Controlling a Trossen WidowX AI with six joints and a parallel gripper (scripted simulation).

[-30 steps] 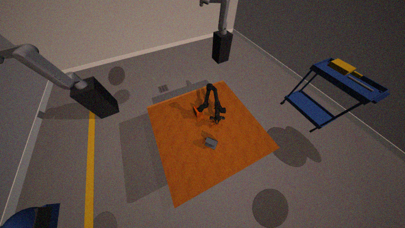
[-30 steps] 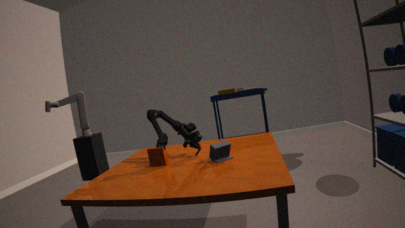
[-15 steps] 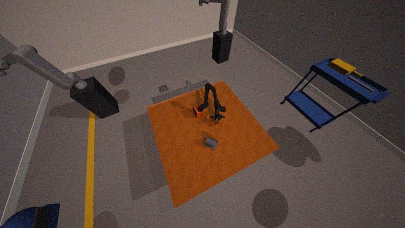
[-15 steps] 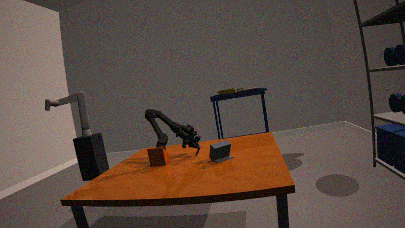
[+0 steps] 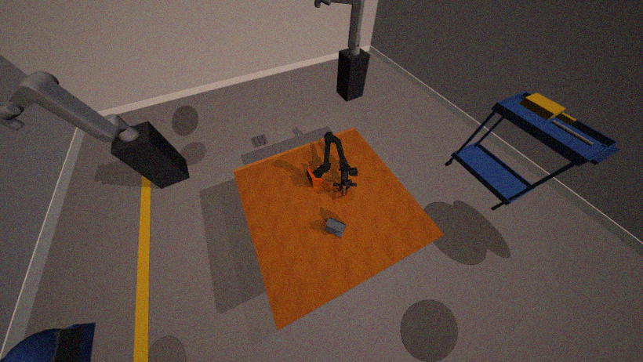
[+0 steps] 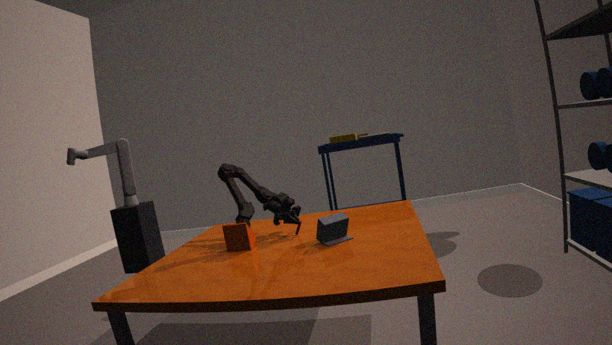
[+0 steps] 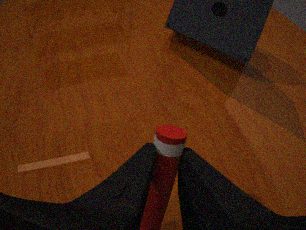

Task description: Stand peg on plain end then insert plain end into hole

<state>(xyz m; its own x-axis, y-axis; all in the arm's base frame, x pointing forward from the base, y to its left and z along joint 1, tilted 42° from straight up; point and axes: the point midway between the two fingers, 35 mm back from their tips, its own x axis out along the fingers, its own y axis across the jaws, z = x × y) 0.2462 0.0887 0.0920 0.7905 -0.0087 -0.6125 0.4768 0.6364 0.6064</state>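
Observation:
The red peg (image 6: 298,228) (image 7: 159,192) is held between the fingers of my gripper (image 5: 343,190) (image 6: 299,220) (image 7: 166,154), which is shut on it. The white band is at the fingertips in the wrist view, with the red end cap just beyond it. In the exterior view the peg points down, slightly tilted; I cannot tell whether its lower end touches the table (image 5: 382,233) (image 6: 274,278). The grey sloped panel (image 5: 336,226) (image 6: 333,229) (image 7: 225,31) stands apart from the gripper, and its dark round hole (image 7: 219,9) shows at the top of the wrist view.
An orange block (image 5: 316,180) (image 6: 238,237) stands near the arm's base. A pale strip (image 7: 53,162) lies on the table at the left of the wrist view. A blue cart (image 5: 495,172) (image 6: 361,143) stands beyond the table.

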